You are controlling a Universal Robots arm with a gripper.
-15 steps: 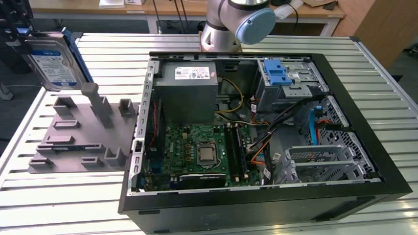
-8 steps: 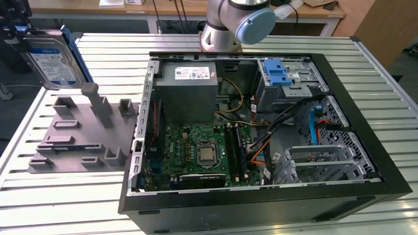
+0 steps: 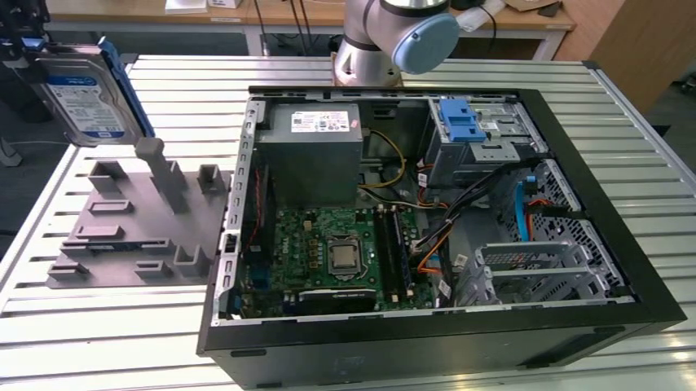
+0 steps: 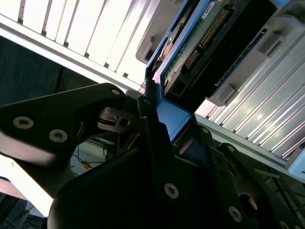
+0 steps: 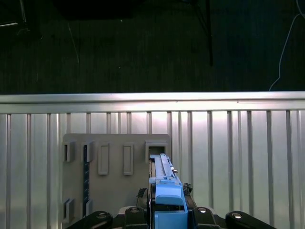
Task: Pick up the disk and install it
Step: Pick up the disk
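Gripping the disk [image 3: 81, 96] by its blue carrier, your gripper [image 4: 174, 125] is clamped on it: in the second wrist view the black fingers [image 4: 149, 134] press against both sides of the blue plastic, with the drive's green circuit board facing the camera just past them. In the exterior view you see the disk hanging in the air at the exterior view's far left, label side out and tilted a little off upright. It sits above the grey fixture [image 3: 130, 228] and is clear of it, touching nothing but the tool. In the first wrist view the carrier shows edge-on between the finger mounts, with the fixture's slots and posts on the table beneath. The fixture rests on a slatted metal table [image 3: 109, 342]. Just beside it, toward the exterior view's right, lies the open black computer case [image 3: 609, 244]. Inside the case you can make out the grey power supply [image 3: 315, 155] with its white sticker, the green motherboard [image 3: 326, 261] next to it, and the blue-latched drive cage [image 3: 478, 134] in the far corner. The disk is well apart from that cage, with the power supply between them. The arm's base [image 3: 370, 49] stands at the table's far edge behind the case. Past the table there are wooden desks in the exterior view and a dark floor in the first wrist view.
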